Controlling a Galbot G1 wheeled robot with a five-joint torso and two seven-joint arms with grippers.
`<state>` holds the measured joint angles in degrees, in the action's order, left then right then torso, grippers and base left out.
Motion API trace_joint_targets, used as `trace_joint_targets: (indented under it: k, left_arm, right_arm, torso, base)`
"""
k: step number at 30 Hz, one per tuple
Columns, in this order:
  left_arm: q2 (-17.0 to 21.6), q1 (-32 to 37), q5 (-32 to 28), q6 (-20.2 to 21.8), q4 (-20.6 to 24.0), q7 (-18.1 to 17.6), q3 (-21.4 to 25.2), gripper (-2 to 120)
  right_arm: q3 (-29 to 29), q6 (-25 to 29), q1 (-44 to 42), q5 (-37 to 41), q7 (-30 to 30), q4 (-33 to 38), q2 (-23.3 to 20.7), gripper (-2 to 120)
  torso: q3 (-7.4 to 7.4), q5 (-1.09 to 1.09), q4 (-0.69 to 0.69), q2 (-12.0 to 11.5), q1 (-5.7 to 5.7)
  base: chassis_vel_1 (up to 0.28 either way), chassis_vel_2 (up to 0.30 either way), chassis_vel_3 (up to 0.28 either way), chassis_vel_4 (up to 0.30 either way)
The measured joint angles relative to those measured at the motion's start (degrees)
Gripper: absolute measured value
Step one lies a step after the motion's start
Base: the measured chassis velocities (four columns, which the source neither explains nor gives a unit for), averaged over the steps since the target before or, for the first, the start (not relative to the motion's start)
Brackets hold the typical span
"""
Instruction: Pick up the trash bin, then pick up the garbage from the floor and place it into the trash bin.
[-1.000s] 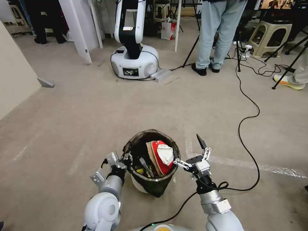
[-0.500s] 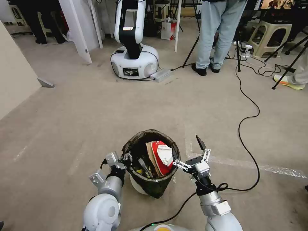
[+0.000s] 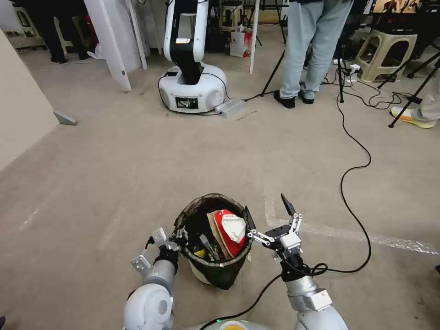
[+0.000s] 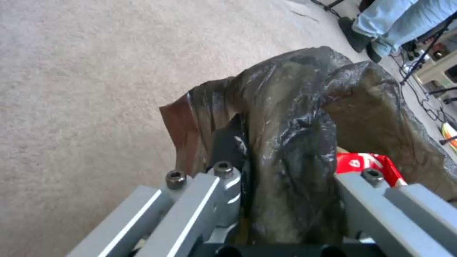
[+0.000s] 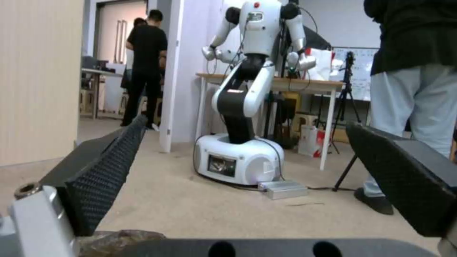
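While the left gripper (image 3: 179,236) is open around the rim of the trash bin (image 3: 215,243), which already holds garbage (image 3: 229,231), the right gripper (image 3: 269,219) hangs beside it, jaws spread, so more litter-seeking seems next.

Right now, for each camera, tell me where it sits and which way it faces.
Head view: high on the robot, facing down and forward at the trash bin; left hand is open around its rim, right hand hangs open beside it.
Left wrist view: behind the left hand, facing the bag-lined rim.
Right wrist view: behind the right hand, facing across the floor at another robot.
Shared: head and left wrist views show the red packet.
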<state>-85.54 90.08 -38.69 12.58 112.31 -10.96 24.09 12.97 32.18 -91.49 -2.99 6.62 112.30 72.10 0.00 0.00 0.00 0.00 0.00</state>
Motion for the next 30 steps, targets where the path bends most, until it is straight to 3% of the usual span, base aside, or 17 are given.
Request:
trace_joint_targets:
  k: [30]
  left_arm:
    - [0.2,-0.5,-0.1,0.3,0.0,-0.3,-0.1,99]
  right_arm:
    - [0.0,-0.1,0.7,0.2,-0.1,-0.4,-0.1,100]
  torso:
    - [0.0,0.0,0.0,0.0,0.0]
  base:
    - [0.0,0.0,0.0,0.0]
